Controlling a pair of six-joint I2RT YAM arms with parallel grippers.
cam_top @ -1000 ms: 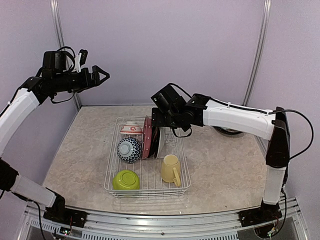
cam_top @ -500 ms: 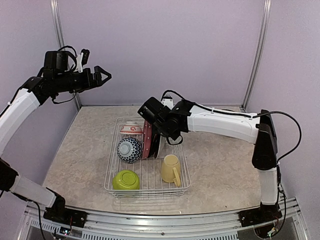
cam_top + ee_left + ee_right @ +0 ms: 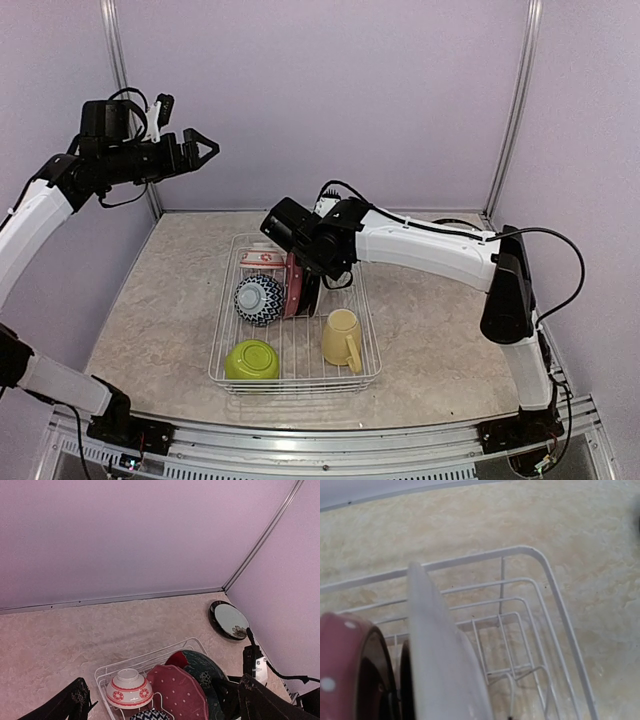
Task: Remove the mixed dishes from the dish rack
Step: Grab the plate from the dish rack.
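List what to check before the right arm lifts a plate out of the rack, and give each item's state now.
1. Right end effector over the upright plates in the dish rack: ok.
2. Its grip on a rim: cannot tell. Its fingers do not show in the wrist view.
3. Which plate is targeted: cannot tell. A pale rim fills the wrist view beside the pink dotted plate.
4. Left end effector away from the rack: ok. It is raised, open and empty.
5. Room beside the plates: not ok. The blue-patterned bowl sits close beside the pink dotted plate.
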